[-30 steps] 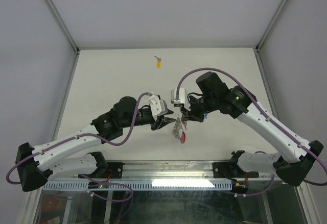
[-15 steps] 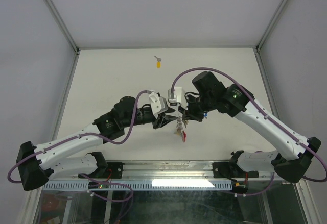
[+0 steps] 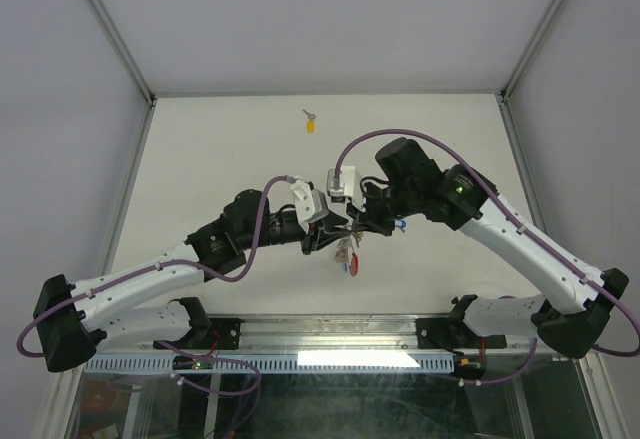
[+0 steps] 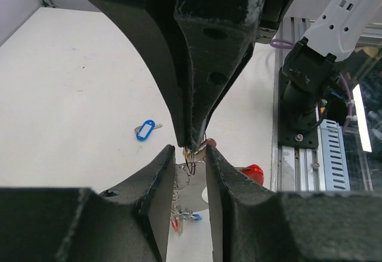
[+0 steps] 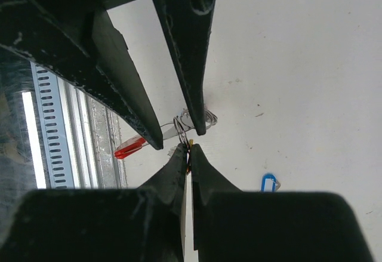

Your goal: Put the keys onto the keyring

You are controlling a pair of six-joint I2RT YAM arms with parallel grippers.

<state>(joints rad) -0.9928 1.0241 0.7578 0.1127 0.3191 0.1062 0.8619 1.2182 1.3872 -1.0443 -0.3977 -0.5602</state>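
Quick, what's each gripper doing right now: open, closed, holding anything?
Left gripper: jaws slightly apart around the keyring; whether it grips cannot be told.
Right gripper: closed on the keyring.

One keyring (image 3: 346, 252), two loose keys on the table (image 3: 220, 159), a yellow key (image 3: 311, 124) near the far edge and a blue key (image 4: 144, 129) toward the middle, plus a left arm (image 3: 150, 279) and a right arm (image 3: 520, 244).
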